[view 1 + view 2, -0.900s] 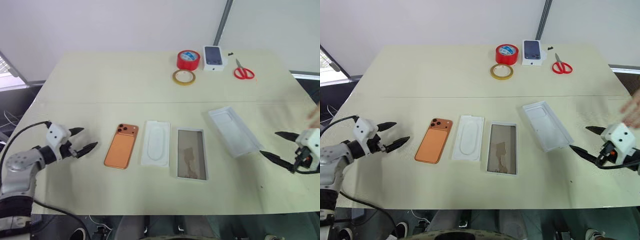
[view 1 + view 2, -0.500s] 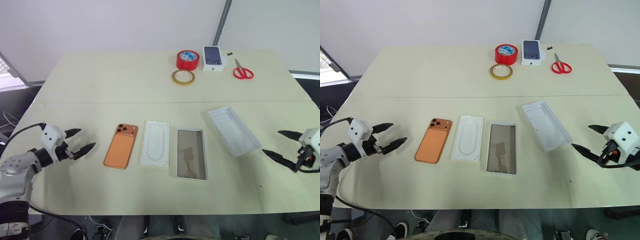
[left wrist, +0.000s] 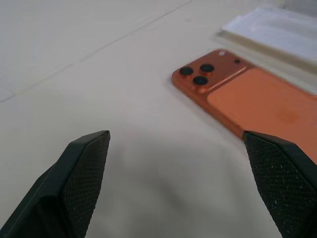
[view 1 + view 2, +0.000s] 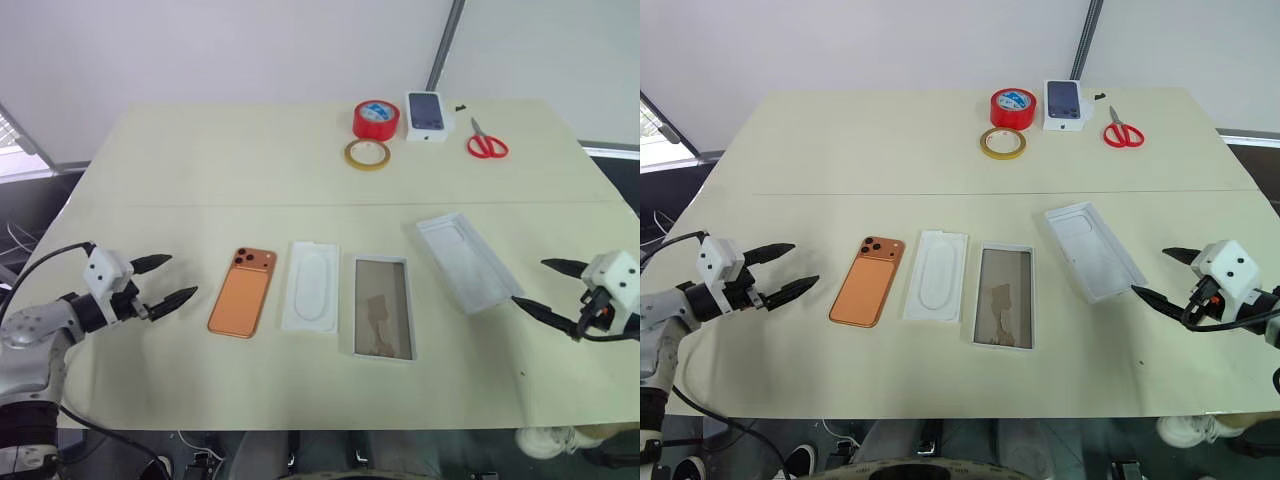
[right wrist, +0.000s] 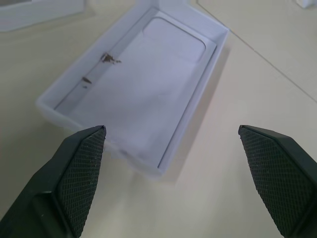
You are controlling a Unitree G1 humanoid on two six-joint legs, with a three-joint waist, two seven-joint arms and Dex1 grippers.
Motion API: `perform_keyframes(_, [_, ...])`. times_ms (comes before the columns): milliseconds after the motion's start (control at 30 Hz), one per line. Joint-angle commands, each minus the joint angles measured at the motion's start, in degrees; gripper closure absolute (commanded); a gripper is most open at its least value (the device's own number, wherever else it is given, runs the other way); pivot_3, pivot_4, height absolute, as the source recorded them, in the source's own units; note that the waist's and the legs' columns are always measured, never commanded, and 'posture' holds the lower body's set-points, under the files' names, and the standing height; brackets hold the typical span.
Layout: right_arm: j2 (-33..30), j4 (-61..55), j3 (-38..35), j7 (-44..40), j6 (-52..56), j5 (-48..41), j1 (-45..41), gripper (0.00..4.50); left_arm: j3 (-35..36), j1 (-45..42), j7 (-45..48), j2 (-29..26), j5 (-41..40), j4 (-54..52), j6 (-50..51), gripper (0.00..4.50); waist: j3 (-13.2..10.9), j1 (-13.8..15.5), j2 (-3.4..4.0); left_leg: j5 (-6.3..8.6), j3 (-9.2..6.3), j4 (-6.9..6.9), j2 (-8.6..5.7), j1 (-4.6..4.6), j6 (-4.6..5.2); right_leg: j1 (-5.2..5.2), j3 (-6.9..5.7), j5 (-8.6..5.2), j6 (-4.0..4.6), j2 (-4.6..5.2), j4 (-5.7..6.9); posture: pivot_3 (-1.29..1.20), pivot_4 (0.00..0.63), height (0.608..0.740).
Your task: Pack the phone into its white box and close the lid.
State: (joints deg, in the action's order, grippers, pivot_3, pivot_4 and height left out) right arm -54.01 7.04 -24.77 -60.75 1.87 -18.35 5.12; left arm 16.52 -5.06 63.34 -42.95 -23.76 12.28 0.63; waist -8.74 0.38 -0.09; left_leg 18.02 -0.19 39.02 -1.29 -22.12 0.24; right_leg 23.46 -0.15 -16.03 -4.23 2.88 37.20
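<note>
The copper-orange phone (image 4: 243, 292) lies face down on the table, its lenses at the far corner. To its right, past a thin insert, sits the white box (image 4: 382, 307), an open tray with a brownish floor. The lid (image 4: 467, 262) lies upturned and angled further right. My left gripper (image 4: 180, 277) stands open just left of the phone (image 3: 252, 99), fingers (image 3: 79, 173) apart over bare table. My right gripper (image 4: 530, 282) is open too, pointing at the lid (image 5: 138, 99) from its right, close to the near corner and not touching it.
A thin white insert (image 4: 311, 286) with an oval recess lies between phone and box. At the table's far side are a red tape roll (image 4: 376, 119), a yellow tape ring (image 4: 367, 154), a small printed carton (image 4: 427, 115) and red scissors (image 4: 488, 143).
A person's hand at the right edge has left the view. My right gripper has shifted slightly toward the lid. The left gripper and the table's things have stayed put.
</note>
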Motion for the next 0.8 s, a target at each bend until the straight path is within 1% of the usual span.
perform_keyframes(33, [-0.27,-3.07,0.35,0.36,0.34,-0.53,-1.53,0.02,-0.26,1.14,-1.98,-0.35,-1.79,-7.96,4.90,0.00,0.00,0.01,0.00,0.00,0.00,0.00,0.00,0.00,0.00,0.00,0.00,0.00,0.00,0.00,0.00,0.00,0.150,0.740])
perform_keyframes(67, [-0.26,-3.73,0.87,0.29,0.48,-0.57,-1.94,0.02,-0.55,1.29,-1.82,-0.54,-2.95,-10.12,7.26,0.00,0.00,-0.05,0.00,0.00,0.00,0.00,0.00,0.00,0.00,0.00,0.00,0.00,0.00,0.00,0.00,0.00,0.150,0.740])
perform_keyframes(167, [-0.08,-6.70,3.02,-0.17,1.60,-1.25,-3.50,0.02,-1.84,0.44,-1.41,-1.50,-9.73,-16.19,20.17,0.00,0.00,-0.05,0.01,0.00,0.00,0.00,0.00,0.00,0.00,0.00,0.00,0.00,0.00,0.00,0.01,0.00,0.150,0.740])
perform_keyframes(200, [0.11,-8.44,4.07,-0.39,2.62,-2.01,-4.43,0.02,-3.81,-0.01,-2.04,-2.64,-10.59,-17.88,26.21,0.00,0.00,-0.10,0.01,0.00,0.00,0.01,0.00,0.00,0.00,0.00,0.00,0.00,0.00,0.00,0.02,0.00,0.150,0.740])
perform_keyframes(233, [0.42,-11.35,5.87,-0.62,3.87,-2.77,-5.47,0.02,-5.47,-1.27,-3.64,-2.52,-13.05,-19.98,32.61,0.00,-0.01,-0.15,0.03,0.00,0.00,0.01,0.00,0.00,0.00,0.00,0.00,0.00,0.00,0.00,0.02,0.00,0.150,0.740])
perform_keyframes(300, [0.76,-15.22,8.00,-0.93,5.90,-3.83,-6.53,0.02,-7.47,-3.77,-6.36,-2.43,-16.43,-22.21,42.22,0.00,0.00,-0.12,0.06,0.00,0.00,0.01,0.00,0.01,0.00,-0.01,0.00,0.00,-0.01,-0.01,0.03,0.00,0.150,0.740])
perform_keyframes(333, [0.77,-16.72,8.85,-1.01,6.49,-3.83,-6.80,0.02,-7.96,-5.35,-8.03,-1.73,-17.34,-22.72,45.04,0.00,0.00,-0.08,0.06,0.00,-0.01,0.02,0.00,0.01,0.01,-0.01,0.00,0.00,-0.01,-0.01,0.03,0.00,0.150,0.740])
perform_keyframes(433, [1.15,-22.55,12.12,-0.67,8.91,-4.39,-7.83,0.02,-8.23,-11.54,-14.93,1.78,-22.53,-22.50,57.76,0.00,-0.02,0.32,0.01,-0.01,-0.03,0.07,-0.01,-0.03,0.01,0.00,-0.01,0.01,-0.02,-0.03,0.04,0.00,0.150,0.740])
perform_keyframes(500, [1.76,-25.20,13.96,0.23,10.88,-4.79,-9.18,0.02,-8.89,-14.42,-17.64,4.00,-24.36,-21.75,63.35,0.00,-0.02,0.30,0.01,0.00,-0.03,0.11,-0.03,-0.07,0.02,0.01,-0.01,0.01,-0.03,-0.03,0.03,0.00,0.150,0.740])
perform_keyframes(600, [2.38,-25.14,15.81,1.21,11.36,-3.41,-11.28,0.02,-9.89,-17.27,-20.25,6.83,-25.61,-19.77,69.08,0.00,-0.02,0.26,0.00,0.00,-0.03,0.14,-0.05,-0.07,0.02,0.01,-0.01,0.01,-0.03,-0.04,0.04,0.00,0.150,0.740])
perform_keyframes(700, [2.67,-23.83,16.68,1.50,10.76,-2.21,-12.27,0.02,-9.79,-19.59,-22.78,9.82,-26.12,-17.34,73.20,0.00,-0.03,0.25,-0.01,-0.01,-0.04,0.13,-0.05,-0.07,0.00,0.02,-0.02,0.01,-0.03,-0.07,0.06,0.00,0.150,0.740])
perform_keyframes(800, [3.03,-23.29,16.89,1.84,10.42,-1.85,-12.55,0.02,-10.65,-21.56,-25.64,11.80,-24.85,-15.84,75.41,0.00,-0.03,0.30,-0.03,-0.02,-0.05,0.14,-0.05,-0.07,-0.01,0.02,-0.01,0.01,-0.03,-0.07,0.06,0.00,0.150,0.740])
